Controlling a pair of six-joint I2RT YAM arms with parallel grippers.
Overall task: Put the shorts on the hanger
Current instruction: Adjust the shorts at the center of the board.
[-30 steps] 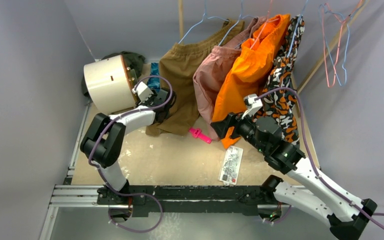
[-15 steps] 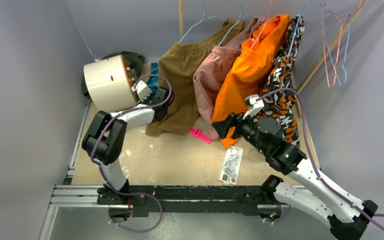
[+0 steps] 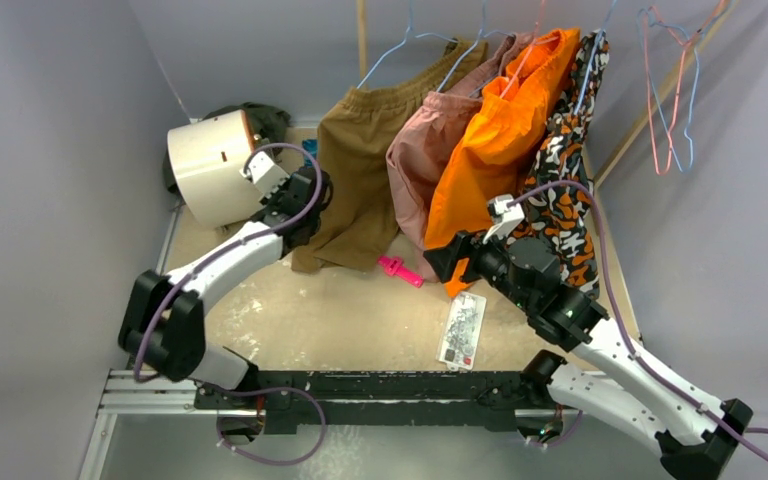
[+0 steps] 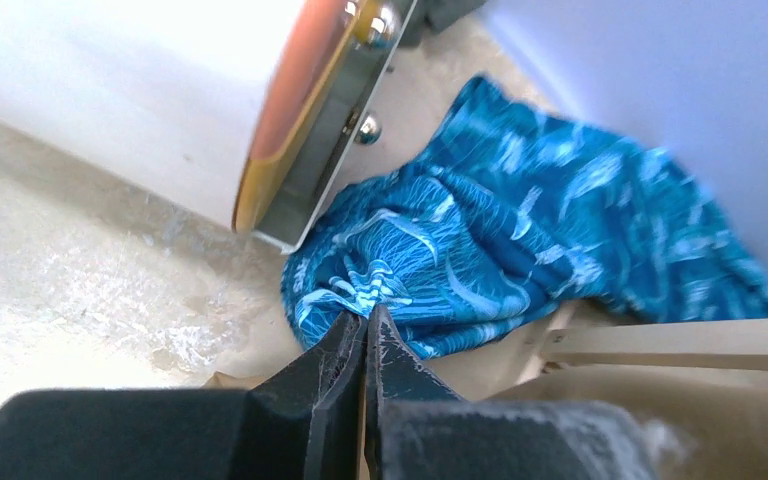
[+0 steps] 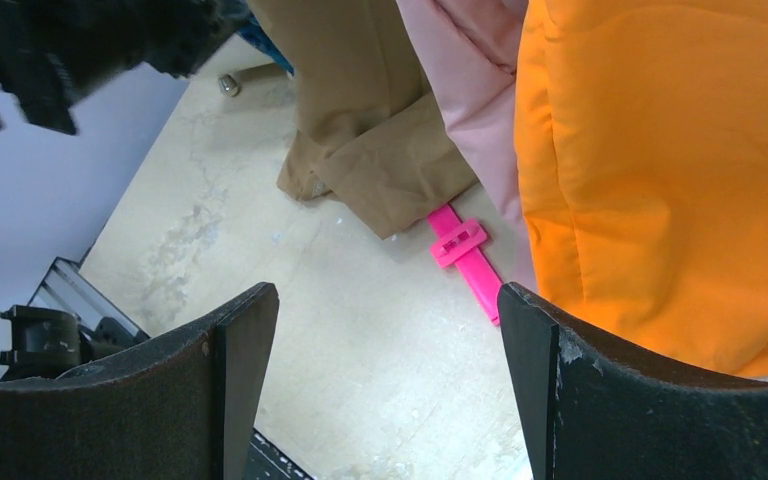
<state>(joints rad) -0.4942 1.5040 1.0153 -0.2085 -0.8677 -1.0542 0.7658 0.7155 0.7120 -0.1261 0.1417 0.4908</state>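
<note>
The blue-and-teal shorts (image 4: 520, 225) lie crumpled on the table at the back wall, beside a white drum. From above only a small blue patch of the shorts (image 3: 309, 147) shows. My left gripper (image 4: 368, 312) is shut on a bunched fold at their near edge; from above the left gripper (image 3: 303, 188) is under its wrist. The pink-red wire hanger (image 3: 649, 90) hangs empty at the upper right, far from both arms. My right gripper (image 5: 388, 295) is open over bare table with nothing between its fingers, and the right gripper (image 3: 438, 258) sits in front of the hanging clothes.
A white drum (image 3: 210, 170) lies on its side at the left. Brown shorts (image 3: 360, 160), pink shorts (image 3: 425, 150), orange shorts (image 3: 505, 130) and a patterned garment (image 3: 565, 190) hang across the back. A pink clip (image 3: 400, 270) and a packet (image 3: 462, 328) lie on the table.
My left gripper has closed onto the blue shorts, and the left gripper has moved mostly upward. The right arm has hardly moved.
</note>
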